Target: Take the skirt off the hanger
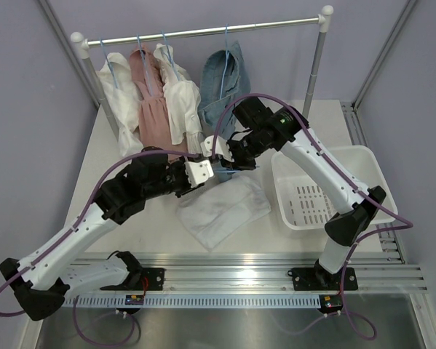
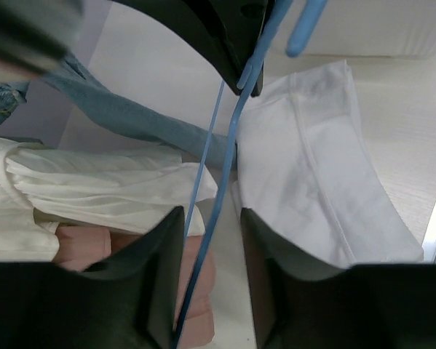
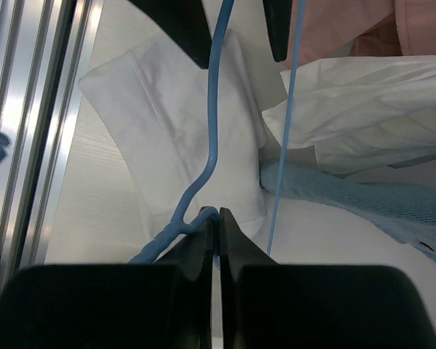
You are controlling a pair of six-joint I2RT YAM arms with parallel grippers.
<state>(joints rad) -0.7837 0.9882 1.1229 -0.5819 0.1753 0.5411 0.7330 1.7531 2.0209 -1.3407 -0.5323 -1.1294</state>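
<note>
Four hung garments (image 1: 153,102), one skirt (image 1: 225,207), one basket (image 1: 312,200).

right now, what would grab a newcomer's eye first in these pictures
The two arms meet mid-table over a thin blue hanger: the right gripper is pinched shut on it, and the left gripper has open jaws either side of its wire. Beneath them a white skirt lies on the table. Behind, a rail carries white, pink and denim garments.
</note>
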